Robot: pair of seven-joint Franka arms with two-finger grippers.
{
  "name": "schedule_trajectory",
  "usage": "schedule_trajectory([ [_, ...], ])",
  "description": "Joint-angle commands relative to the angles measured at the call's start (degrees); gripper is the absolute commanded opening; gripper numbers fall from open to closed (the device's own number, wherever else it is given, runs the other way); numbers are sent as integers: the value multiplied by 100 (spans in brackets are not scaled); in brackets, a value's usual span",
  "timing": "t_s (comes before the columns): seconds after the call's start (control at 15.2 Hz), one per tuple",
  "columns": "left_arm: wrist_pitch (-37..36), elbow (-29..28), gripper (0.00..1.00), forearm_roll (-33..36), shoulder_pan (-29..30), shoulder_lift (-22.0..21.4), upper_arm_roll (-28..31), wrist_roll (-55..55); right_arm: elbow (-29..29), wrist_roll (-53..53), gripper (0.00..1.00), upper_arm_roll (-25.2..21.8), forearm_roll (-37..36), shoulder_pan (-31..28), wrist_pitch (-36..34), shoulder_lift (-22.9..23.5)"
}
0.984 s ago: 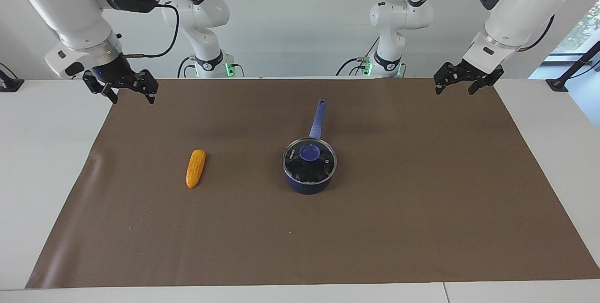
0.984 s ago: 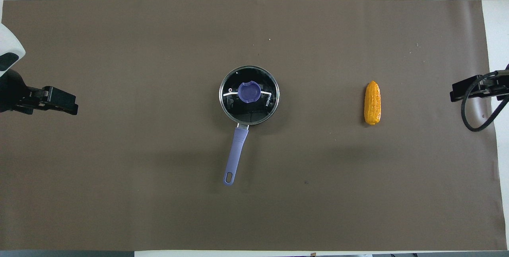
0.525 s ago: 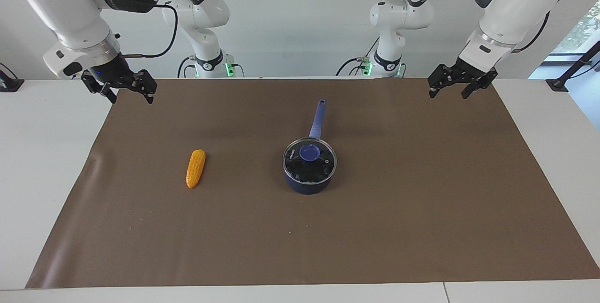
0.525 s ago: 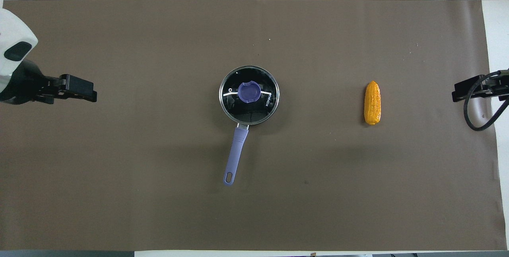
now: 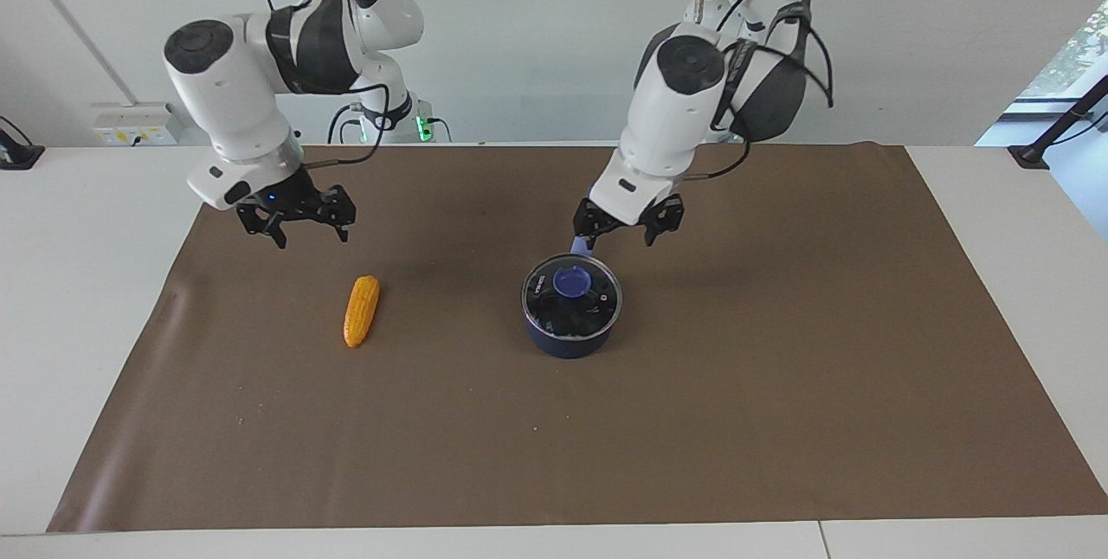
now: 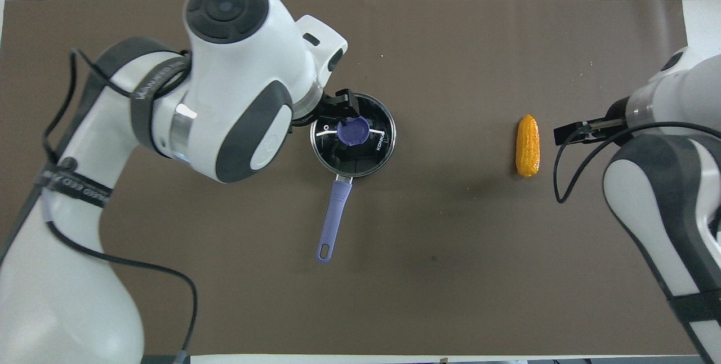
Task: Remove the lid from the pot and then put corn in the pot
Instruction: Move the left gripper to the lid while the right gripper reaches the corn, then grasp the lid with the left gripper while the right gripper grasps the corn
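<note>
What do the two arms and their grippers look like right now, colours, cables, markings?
Both arms are glossy white with dark grey joint bands and round dark caps. Black cables loop along each. The left gripper and right gripper are black with two fingers. A small blue light glows at the right wrist.

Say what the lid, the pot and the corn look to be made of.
The lid: clear glass in a shiny metal rim, with a matte blue knob, probably plastic. The pot: dark navy, likely coated metal. The corn: yellow-orange with bumpy kernels, apparently moulded plastic.
</note>
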Motion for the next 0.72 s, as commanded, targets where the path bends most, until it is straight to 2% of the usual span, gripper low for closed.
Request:
schedule_trajectory([
  [0.0,151,404,100,231,-275,455,113,-210,-644,106,100,-2,70,-34,1002,327],
  [0.13,292,395,100,319,-294,534,105,-202,-944,115,100,-2,79,-35,1513,450],
  [0.39,442,387,100,627,-311,728,78,-105,-928,220,100,7,87,70,1988,1082],
  [0.59,617,317,100,618,-311,772,78,-17,-910,317,100,7,87,124,2060,1241],
  [0.66,635,290,100,618,-320,781,78,-26,-910,326,94,7,87,106,2051,1259],
])
